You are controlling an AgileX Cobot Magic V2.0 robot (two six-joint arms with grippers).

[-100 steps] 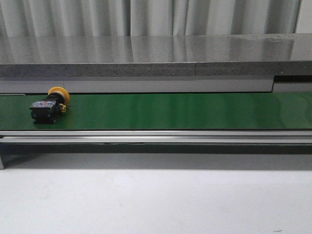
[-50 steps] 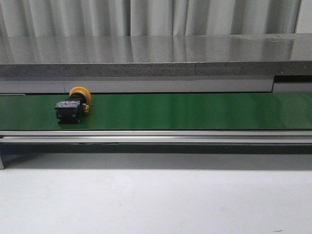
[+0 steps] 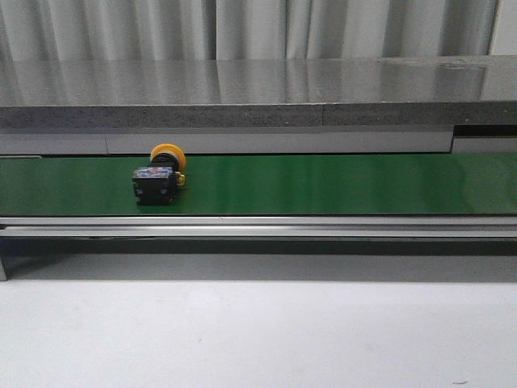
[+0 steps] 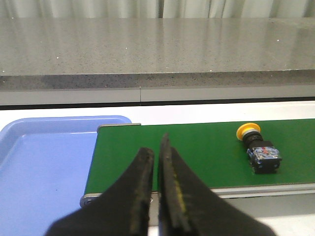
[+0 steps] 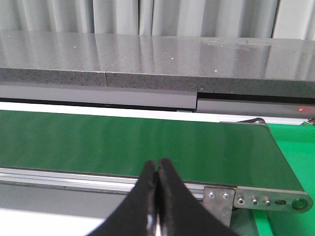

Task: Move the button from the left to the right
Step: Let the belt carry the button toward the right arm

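The button (image 3: 161,174) lies on its side on the belt (image 3: 323,184) — cap rearward, body frontward — both grippers (image 4: 156,152) (image 5: 156,169) pinched closed, empty.

A long green conveyor belt (image 3: 323,184) runs across the middle of the front frame. The button (image 3: 160,176) lies on its side at the belt's left part, its yellow cap seemingly pointing away from the camera.

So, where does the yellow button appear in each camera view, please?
Front view: the button lies on the green belt, left of centre.
Left wrist view: the button is on the belt, right side of picture.
Right wrist view: not in it.
Shared landmark: the green belt.
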